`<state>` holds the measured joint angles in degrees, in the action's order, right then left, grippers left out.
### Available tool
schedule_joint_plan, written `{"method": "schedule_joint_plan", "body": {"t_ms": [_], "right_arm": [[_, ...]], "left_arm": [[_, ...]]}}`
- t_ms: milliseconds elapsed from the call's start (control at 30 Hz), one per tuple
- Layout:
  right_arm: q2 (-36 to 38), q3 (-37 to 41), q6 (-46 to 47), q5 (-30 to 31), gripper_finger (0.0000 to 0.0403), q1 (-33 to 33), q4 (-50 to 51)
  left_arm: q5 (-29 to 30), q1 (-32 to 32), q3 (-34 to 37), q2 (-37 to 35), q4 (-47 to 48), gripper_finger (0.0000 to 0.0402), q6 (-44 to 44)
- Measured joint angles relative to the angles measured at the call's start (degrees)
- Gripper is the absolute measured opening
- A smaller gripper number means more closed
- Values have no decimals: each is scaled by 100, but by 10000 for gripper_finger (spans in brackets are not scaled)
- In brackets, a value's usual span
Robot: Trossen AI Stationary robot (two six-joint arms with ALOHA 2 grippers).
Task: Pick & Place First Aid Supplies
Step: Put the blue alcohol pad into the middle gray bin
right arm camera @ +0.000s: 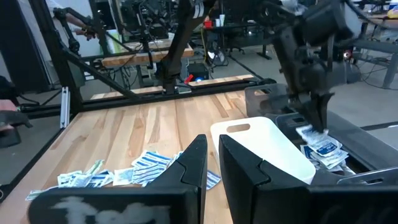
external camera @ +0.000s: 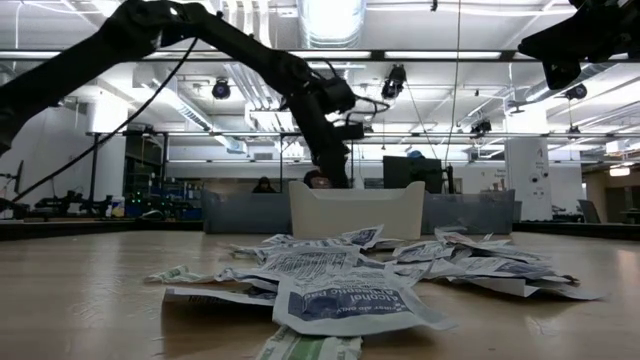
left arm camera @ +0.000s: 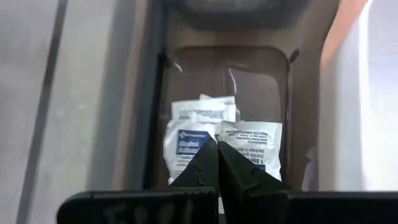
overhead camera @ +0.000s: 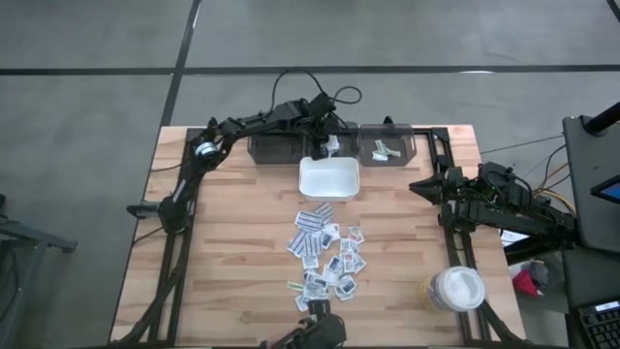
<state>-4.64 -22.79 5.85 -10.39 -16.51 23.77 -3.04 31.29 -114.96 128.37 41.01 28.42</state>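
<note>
Wooden table (overhead camera: 223,242) still carries most packets (overhead camera: 325,257); few lie in the bins (overhead camera: 386,147), where the left gripper (overhead camera: 325,139) hovers, fingers pressed together.

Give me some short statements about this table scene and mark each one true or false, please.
1. The left gripper is over a dark bin at the far edge of the table. True.
2. The white tray is full of packets. False: its visible inside is bare in the high view.
3. The packets lie in a loose pile on the wooden table. True.
4. The left gripper's fingers are wide open. False: they are shut together.
5. The round white-lidded jar stands at the table's left side. False: it stands near the right edge, close to the right gripper's arm.
</note>
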Motion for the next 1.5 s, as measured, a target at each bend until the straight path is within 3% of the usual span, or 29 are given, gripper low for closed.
{"method": "schedule_joint_plan", "body": {"t_ms": [400,600,767,900,1100,1267,1500], "right_arm": [[0,0,0,0,38,0,0],[0,0,0,0,38,0,0],[0,0,0,0,38,-1,0],[0,0,0,-2,38,0,-2],[0,0,0,-4,38,-2,-4],[0,0,0,-4,38,-2,-4],[-2,0,0,-7,38,0,-2]], "left_arm": [[-7,42,2,171,-58,4,-13],[-3,42,-25,169,-47,71,-385],[847,19,-224,-3,324,127,-790],[1184,-68,-447,-336,1040,141,-1264],[769,-334,-569,-957,2214,141,-2609],[102,-818,-325,-1484,2503,140,-3423],[56,-2007,-50,-1807,2435,140,-3603]]}}
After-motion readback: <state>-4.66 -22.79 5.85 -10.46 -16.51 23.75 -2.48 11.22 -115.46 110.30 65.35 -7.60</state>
